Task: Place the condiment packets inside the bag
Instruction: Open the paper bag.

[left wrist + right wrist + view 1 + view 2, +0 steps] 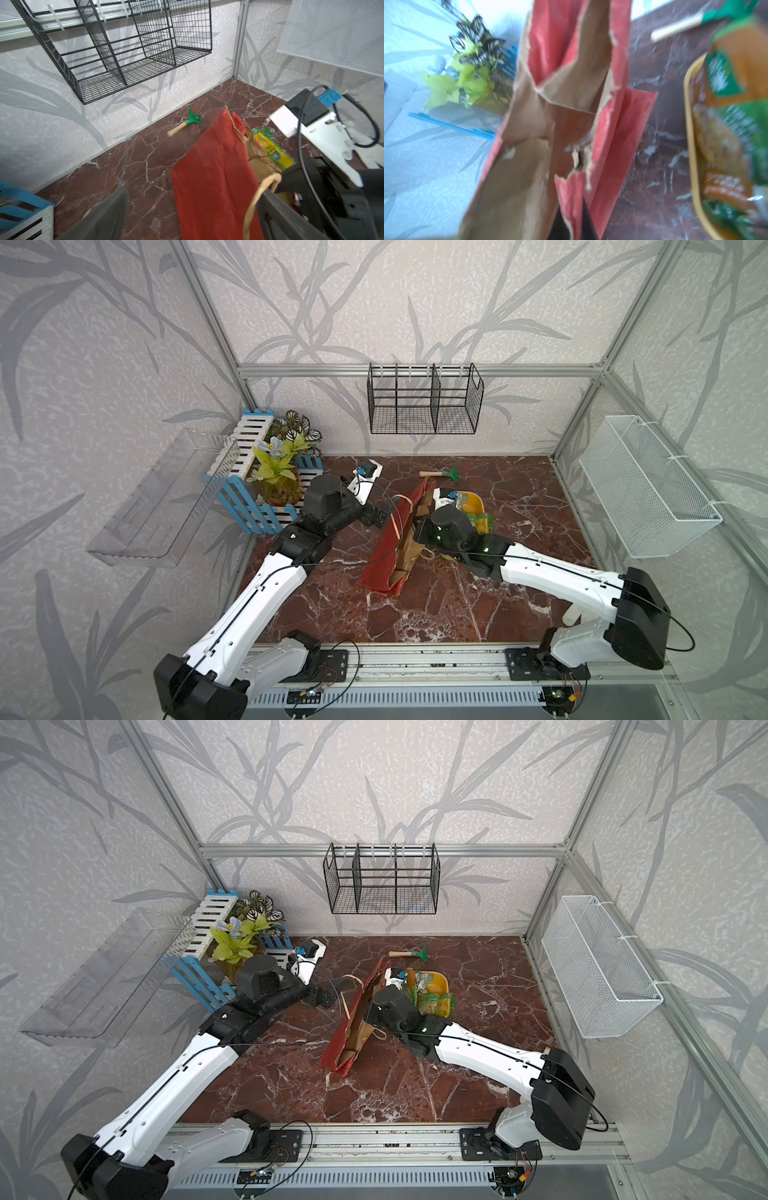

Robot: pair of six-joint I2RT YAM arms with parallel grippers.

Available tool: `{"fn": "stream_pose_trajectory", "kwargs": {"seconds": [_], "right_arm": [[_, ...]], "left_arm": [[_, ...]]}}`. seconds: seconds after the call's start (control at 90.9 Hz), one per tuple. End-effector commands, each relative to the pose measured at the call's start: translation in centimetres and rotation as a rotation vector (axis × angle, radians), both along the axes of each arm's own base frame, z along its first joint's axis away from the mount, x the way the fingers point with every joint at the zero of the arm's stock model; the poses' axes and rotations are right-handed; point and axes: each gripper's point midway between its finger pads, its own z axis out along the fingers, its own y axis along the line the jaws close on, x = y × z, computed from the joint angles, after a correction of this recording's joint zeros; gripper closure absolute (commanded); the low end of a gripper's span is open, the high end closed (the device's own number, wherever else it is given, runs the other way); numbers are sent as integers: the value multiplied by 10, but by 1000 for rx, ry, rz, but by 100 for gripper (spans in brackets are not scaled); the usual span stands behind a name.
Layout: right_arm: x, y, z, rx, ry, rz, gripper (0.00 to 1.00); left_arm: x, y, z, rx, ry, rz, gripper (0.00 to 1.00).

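my right wrist view is smeared: the bag point(529, 176) is only soft red and brown, and the print on the condiment packets point(726, 124) in the yellow tub point(690, 145) i cannot read. my right gripper point(574, 227) is cut by the picture's edge, only two dark tips at a torn red strip of paper; in both top views my own wrist point(446, 526) hides it and covers part of the tub, so i cannot count the packets. in my left wrist view the fingers point(108, 214) of my left gripper point(191, 195) are blurred and cut off, and one green-yellow packet point(272, 147) shows at the bag's mouth; inside or behind, i cannot tell.
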Motion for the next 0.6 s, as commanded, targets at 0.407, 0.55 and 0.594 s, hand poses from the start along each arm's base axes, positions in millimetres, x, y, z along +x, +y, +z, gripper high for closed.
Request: {"fn": "stream_pose_trajectory", "kwargs": {"seconds": [0.407, 0.55, 0.594], "right_arm": [[27, -18, 88, -144, -229, -106, 100], [27, -17, 98, -137, -240, -100, 100], [27, -17, 98, -137, -239, -103, 100]], "left_arm": [[-52, -15, 2, -119, 109, -188, 0], [-28, -9, -1, -118, 103, -90, 5], [-24, -11, -3, -124, 117, -87, 16]]}}
